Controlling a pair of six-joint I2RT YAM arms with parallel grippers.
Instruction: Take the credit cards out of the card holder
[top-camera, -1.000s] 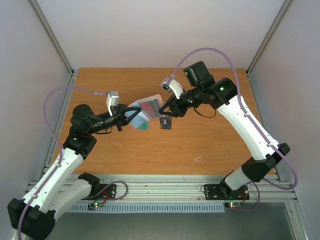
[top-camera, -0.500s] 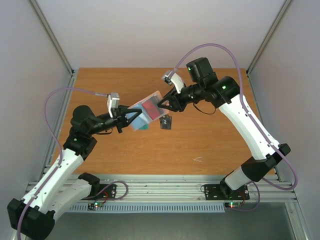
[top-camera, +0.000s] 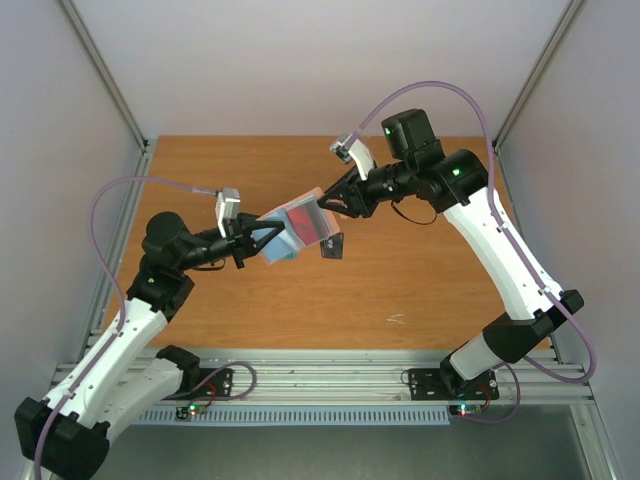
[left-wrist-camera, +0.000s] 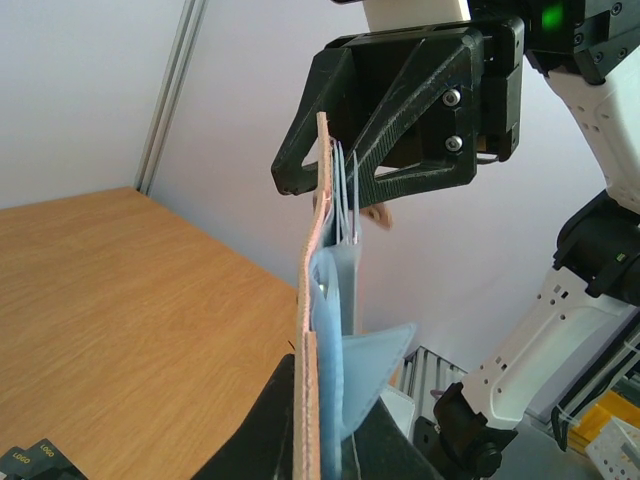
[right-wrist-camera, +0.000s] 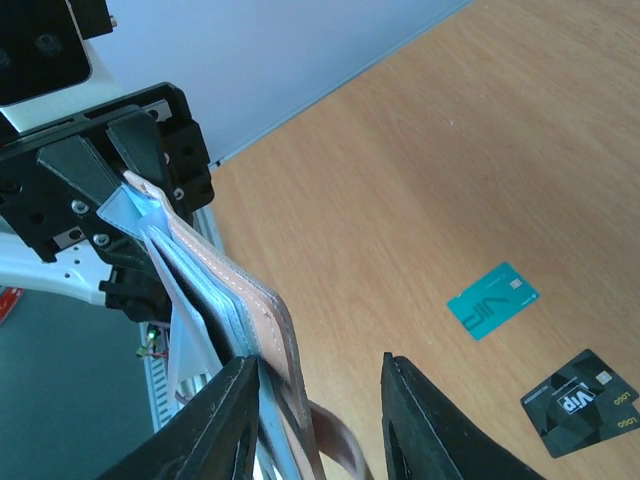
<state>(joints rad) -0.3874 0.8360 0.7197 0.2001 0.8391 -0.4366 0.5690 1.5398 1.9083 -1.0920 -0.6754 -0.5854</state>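
Note:
My left gripper (top-camera: 262, 236) is shut on the card holder (top-camera: 298, 222) and holds it above the table, pink outside, pale blue inside. It shows edge-on in the left wrist view (left-wrist-camera: 318, 330), with thin card edges (left-wrist-camera: 347, 190) sticking out of its far end. A red card (top-camera: 314, 222) shows in the holder. My right gripper (top-camera: 328, 207) is open, its jaws either side of the holder's far end (right-wrist-camera: 260, 310). The teal card (right-wrist-camera: 492, 300) and the black card (right-wrist-camera: 580, 403) lie on the table. The blue card is not clearly visible.
The black card also lies just below the holder in the top view (top-camera: 332, 247) and at the bottom left of the left wrist view (left-wrist-camera: 35, 462). The orange wooden table (top-camera: 420, 290) is walled on both sides and at the back.
The right gripper has moved up along the holder's far end. The left gripper has stayed in place, and more of the red card shows.

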